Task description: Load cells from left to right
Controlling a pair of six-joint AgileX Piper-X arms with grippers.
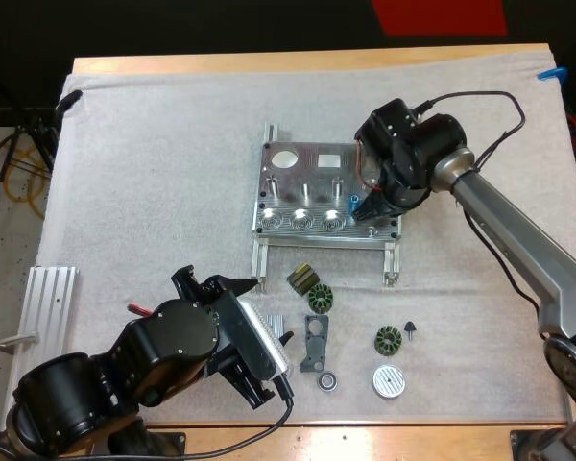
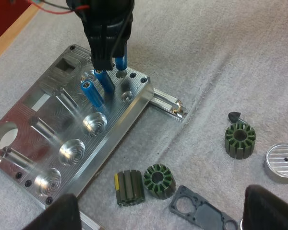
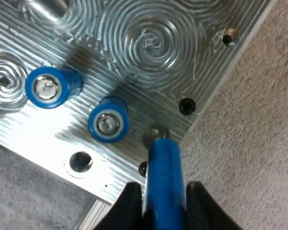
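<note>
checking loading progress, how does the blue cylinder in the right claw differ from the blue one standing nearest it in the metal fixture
The held bright blue cylinder is pinched in the right claw; the nearest standing blue cylinder stands free in the machined metal fixture. The held cylinder's lower end is at an open hole; the standing cylinder is already seated. Both are the same blue.

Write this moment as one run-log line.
right end effector: shut on blue cell, tip at fixture corner | standing cells: two | left end effector: open, near loose parts
</note>
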